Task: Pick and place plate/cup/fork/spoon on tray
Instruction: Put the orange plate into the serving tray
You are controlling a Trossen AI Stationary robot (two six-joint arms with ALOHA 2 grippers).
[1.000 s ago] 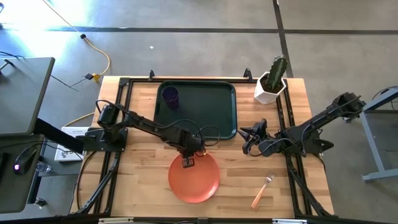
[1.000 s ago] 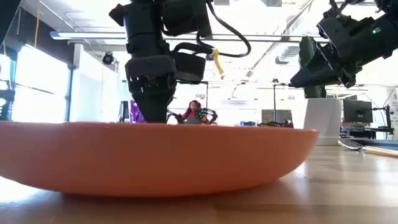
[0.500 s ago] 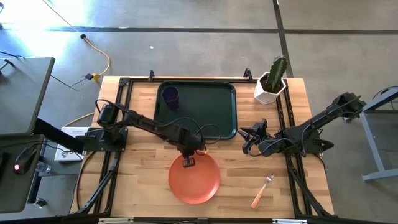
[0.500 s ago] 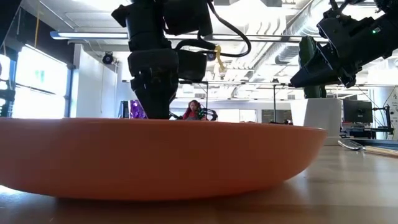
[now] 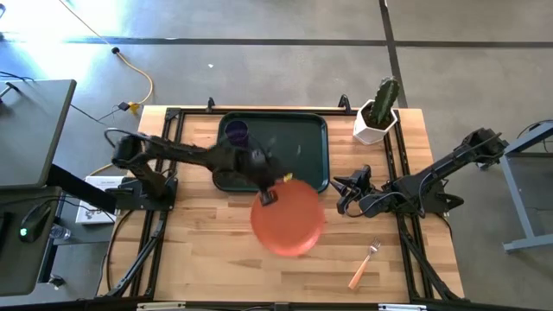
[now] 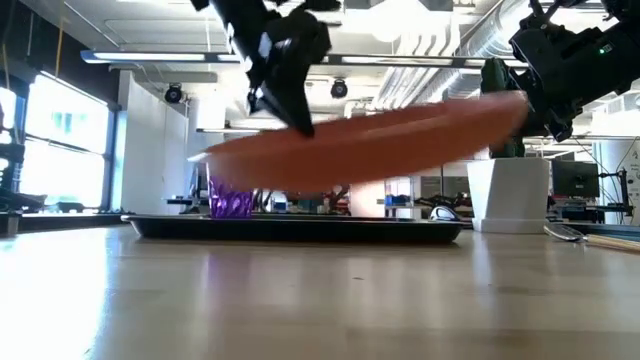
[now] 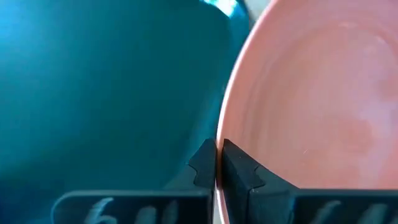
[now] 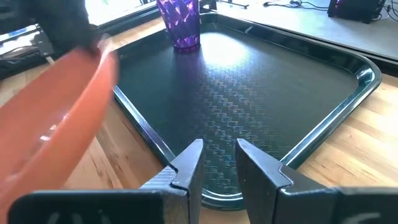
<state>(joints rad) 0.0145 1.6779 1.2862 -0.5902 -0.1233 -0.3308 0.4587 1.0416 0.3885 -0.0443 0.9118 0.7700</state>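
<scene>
Carrying the plate (image 5: 289,219) by its rim, the left pincer (image 5: 269,197) was fully shut on the edge, as the left wrist view showed its two fingers (image 7: 239,171) nipping the thin lip between them. The plate hung clear of the desk (image 5: 199,250), tilted, jutting out from the pincer toward the right arm, with the tray (image 5: 315,164) just beyond the pincer on its far side. To finish this step well, I judge the plate should be levelled before it goes down, brought over the bare middle of the tray and lowered until it sits flat inside the raised rim; an edge grip this slight could let it swing or slip if hurried. The tray held only the cup (image 5: 237,133), upright in its far left corner, well away from the pincer, so the plate had room. Further right, the right pincer (image 5: 342,194) waited with its fingers partly open and empty, just off the tray's right edge, and the fork (image 5: 364,264) lay on the desk nearer the front
</scene>
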